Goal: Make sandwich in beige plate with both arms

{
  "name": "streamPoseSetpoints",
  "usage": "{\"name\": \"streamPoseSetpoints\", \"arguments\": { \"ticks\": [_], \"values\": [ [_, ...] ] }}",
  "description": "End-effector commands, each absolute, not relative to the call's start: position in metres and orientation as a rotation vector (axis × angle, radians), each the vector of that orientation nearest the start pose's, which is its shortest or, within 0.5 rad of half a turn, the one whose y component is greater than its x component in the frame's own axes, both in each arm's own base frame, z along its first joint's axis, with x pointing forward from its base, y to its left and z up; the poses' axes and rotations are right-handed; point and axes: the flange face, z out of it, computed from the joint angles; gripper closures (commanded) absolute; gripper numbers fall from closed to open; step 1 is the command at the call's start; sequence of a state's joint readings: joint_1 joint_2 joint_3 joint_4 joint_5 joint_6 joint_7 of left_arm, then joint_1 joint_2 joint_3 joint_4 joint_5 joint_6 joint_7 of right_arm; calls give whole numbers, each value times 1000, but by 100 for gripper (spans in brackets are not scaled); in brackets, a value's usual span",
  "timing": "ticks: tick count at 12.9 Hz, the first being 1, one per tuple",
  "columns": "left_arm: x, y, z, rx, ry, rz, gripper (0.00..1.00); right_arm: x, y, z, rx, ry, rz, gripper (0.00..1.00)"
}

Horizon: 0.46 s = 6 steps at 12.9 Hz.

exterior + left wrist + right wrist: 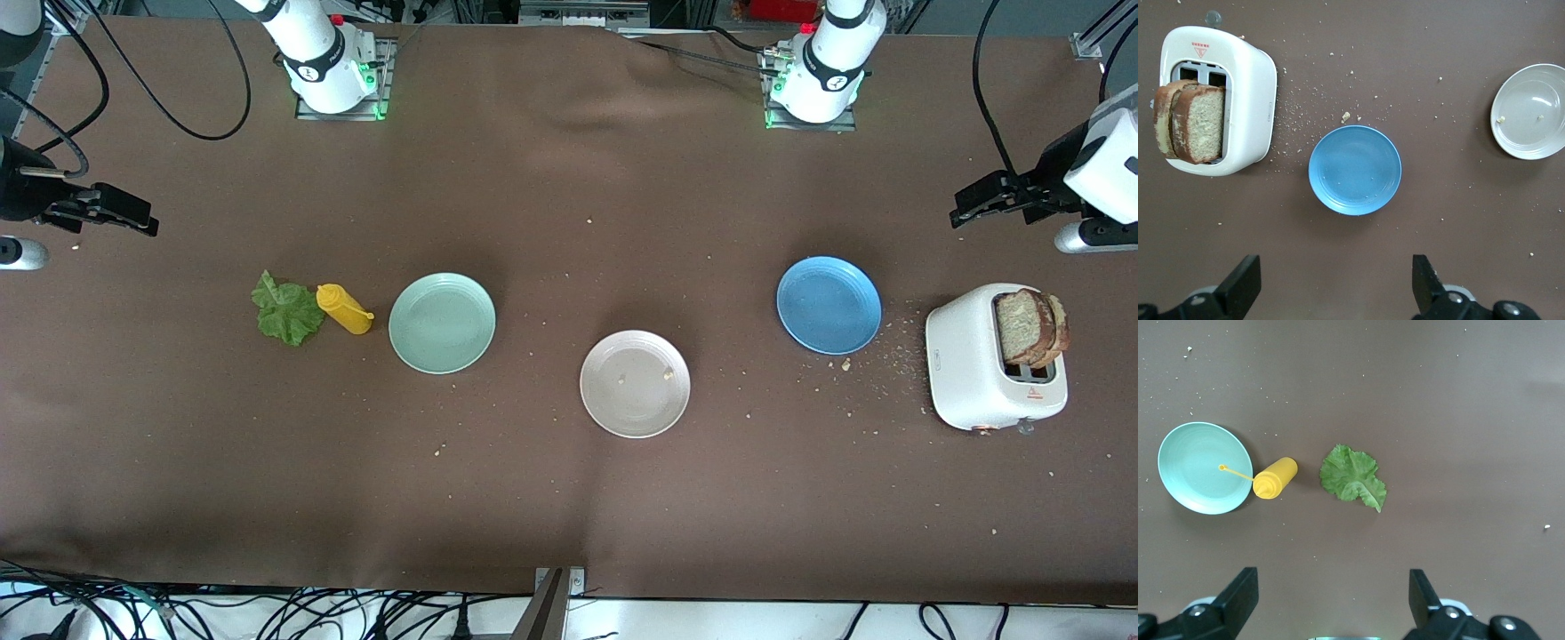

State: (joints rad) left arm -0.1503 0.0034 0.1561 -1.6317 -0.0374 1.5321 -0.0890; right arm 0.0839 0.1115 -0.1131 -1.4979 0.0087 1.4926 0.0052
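Two brown bread slices (1029, 327) stand in a white toaster (969, 364) at the left arm's end of the table; they also show in the left wrist view (1195, 123). The beige plate (622, 409) lies mid-table and holds only a few crumbs; it also shows in the left wrist view (1528, 127). A green lettuce leaf (286, 311) lies on the cloth toward the right arm's end, and shows in the right wrist view (1353, 477). My left gripper (965, 212) hangs open and empty over bare cloth beside the toaster (1335, 287). My right gripper (142, 220) hangs open and empty over bare cloth beside the lettuce (1331, 600).
A mint-green plate (442, 322) and a yellow squeeze bottle (342, 308) lie beside the lettuce. A blue plate (829, 305) lies between the toaster and the beige plate. Crumbs are scattered on the brown cloth round the toaster.
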Motion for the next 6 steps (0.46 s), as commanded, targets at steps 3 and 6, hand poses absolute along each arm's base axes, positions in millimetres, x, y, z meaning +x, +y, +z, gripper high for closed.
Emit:
{"name": "streamPoseSetpoints", "arguments": {
  "ticks": [3, 6],
  "values": [
    [550, -1, 588, -3135, -135, 152, 0, 578, -11, 595, -3119, 44, 185, 0],
    [556, 14, 575, -3076, -125, 179, 0, 578, -11, 595, -3119, 44, 185, 0]
  ]
}}
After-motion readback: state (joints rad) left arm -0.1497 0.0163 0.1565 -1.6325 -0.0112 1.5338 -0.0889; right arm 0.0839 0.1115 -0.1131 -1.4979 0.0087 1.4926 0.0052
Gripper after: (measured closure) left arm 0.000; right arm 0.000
